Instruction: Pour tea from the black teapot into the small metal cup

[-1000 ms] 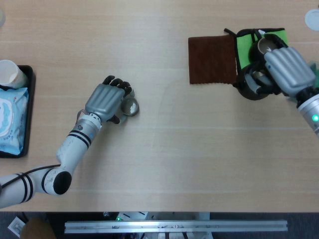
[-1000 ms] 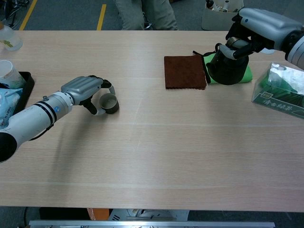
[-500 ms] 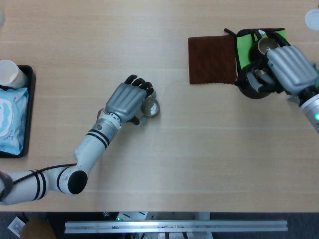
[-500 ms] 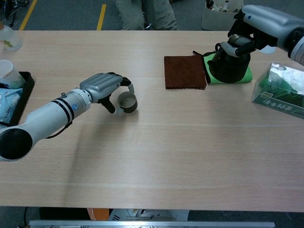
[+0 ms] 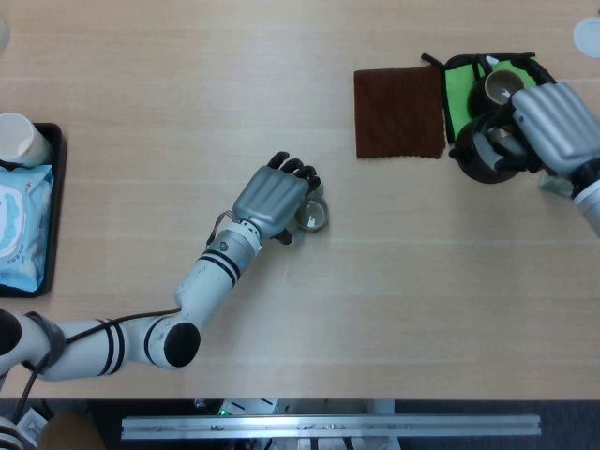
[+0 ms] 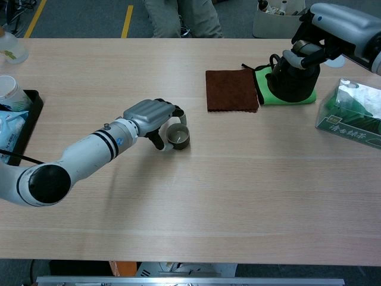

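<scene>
The small metal cup (image 6: 177,136) stands upright near the table's middle, partly under my fingers in the head view (image 5: 314,215). My left hand (image 6: 152,118) (image 5: 274,199) grips it from the left side. The black teapot (image 6: 292,80) (image 5: 491,159) is at the far right, over a green cloth (image 6: 266,92) (image 5: 458,86). My right hand (image 6: 321,36) (image 5: 555,125) grips the teapot from the right at its handle. Whether the pot still touches the cloth I cannot tell.
A brown cloth (image 6: 231,90) (image 5: 397,113) lies left of the teapot. A green tissue box (image 6: 353,121) sits at the right edge. At the left edge are a black tray (image 5: 47,225), a blue packet (image 5: 19,225) and a paper cup (image 5: 21,139).
My left hand has slid the metal cup rightward toward the table's middle. The right hand with the teapot has shifted slightly right and up.
</scene>
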Robot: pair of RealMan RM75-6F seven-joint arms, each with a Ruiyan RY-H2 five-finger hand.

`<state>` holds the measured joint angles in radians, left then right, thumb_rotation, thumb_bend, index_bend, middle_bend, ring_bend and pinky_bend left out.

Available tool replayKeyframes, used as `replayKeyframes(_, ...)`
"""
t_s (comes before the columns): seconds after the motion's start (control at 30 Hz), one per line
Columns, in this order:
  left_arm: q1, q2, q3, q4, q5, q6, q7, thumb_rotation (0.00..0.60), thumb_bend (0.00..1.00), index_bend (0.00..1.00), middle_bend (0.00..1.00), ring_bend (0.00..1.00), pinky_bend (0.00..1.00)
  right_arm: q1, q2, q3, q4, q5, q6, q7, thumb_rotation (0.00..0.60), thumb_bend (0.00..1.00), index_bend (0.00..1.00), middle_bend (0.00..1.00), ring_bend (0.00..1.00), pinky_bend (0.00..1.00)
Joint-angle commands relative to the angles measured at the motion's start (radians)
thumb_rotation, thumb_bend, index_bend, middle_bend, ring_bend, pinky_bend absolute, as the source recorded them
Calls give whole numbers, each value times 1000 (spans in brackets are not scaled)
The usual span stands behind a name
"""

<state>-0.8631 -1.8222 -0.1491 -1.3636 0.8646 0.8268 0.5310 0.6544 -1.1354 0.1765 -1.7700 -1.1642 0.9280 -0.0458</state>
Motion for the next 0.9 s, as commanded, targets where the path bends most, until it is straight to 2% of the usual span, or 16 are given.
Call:
replayKeyframes(0.03, -10, -16, -4, 13, -17, 3, 7, 600, 274, 400, 206, 143, 84, -1, 1, 0, 2, -1, -1, 3, 504, 450, 976, 914, 950, 89)
replayKeyframes(0.13, -18, -29, -3, 24, -29, 4, 14, 600, 274, 396, 205, 141, 84, -3, 2, -1, 6, -2, -2, 7, 506, 450, 976, 914, 949, 89)
replayKeyframes(0.27, -23, -33, 3, 30, -44, -2, 22, 600, 274, 327, 187, 132, 84, -5, 5, -1, 9, -2, -3, 12, 506, 450, 976, 914, 949, 89)
replayKeyframes(0.43, -28, -35, 11, 29, -57, 2, 31, 600, 273, 296, 178, 126, 84, -8, 7, -1, 10, -9, -3, 19, 509, 450, 976, 914, 950, 89)
replayKeyframes(0.73, -25, -13, 16, -10, -64, 27, 37, 600, 270, 47, 112, 99, 84, -11, 9, -3, 0, -21, 0, 21, 511, 450, 976, 914, 950, 89)
replayKeyframes(0.9, -17, 18, 18, -50, -61, 56, 41, 600, 270, 2, 95, 85, 84, -10, 6, -4, -9, -25, -1, 17, 512, 450, 976, 914, 949, 89)
